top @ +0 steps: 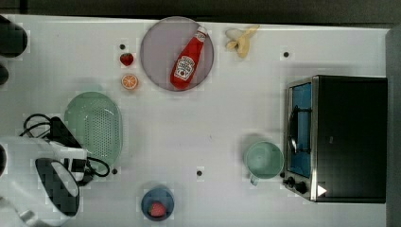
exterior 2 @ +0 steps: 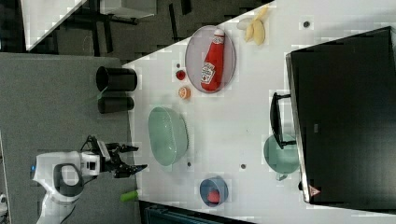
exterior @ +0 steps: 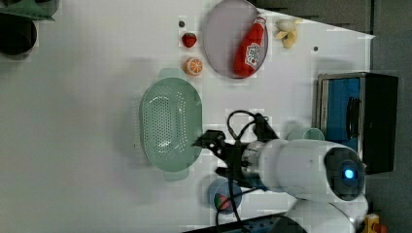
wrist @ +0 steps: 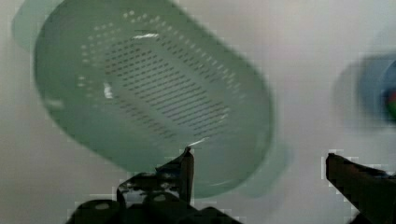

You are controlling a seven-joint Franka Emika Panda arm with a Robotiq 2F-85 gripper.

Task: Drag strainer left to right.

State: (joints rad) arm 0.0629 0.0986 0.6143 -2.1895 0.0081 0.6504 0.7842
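The pale mint-green oval strainer (top: 94, 125) with many small holes lies on the white table (top: 213, 123) at the top view's left. It also shows in the left view as the strainer (exterior: 170, 124), in the right view as the strainer (exterior 2: 167, 135) and close up in the wrist view as the strainer (wrist: 149, 88). My gripper (exterior: 214, 155) hangs open beside the strainer's rim, holding nothing. In the wrist view the gripper (wrist: 261, 168) has one finger (wrist: 187, 163) over the strainer's edge and the other out over bare table. The gripper (exterior 2: 133, 157) floats high above the table.
A grey-lilac plate (top: 158, 56) carries a ketchup bottle (top: 188, 59), with a strawberry (top: 126, 59) and an orange half (top: 129, 81) beside it. A banana (top: 242, 40), a mint mug (top: 263, 160), a toaster oven (top: 345, 137) and a blue bowl (top: 157, 203) stand around.
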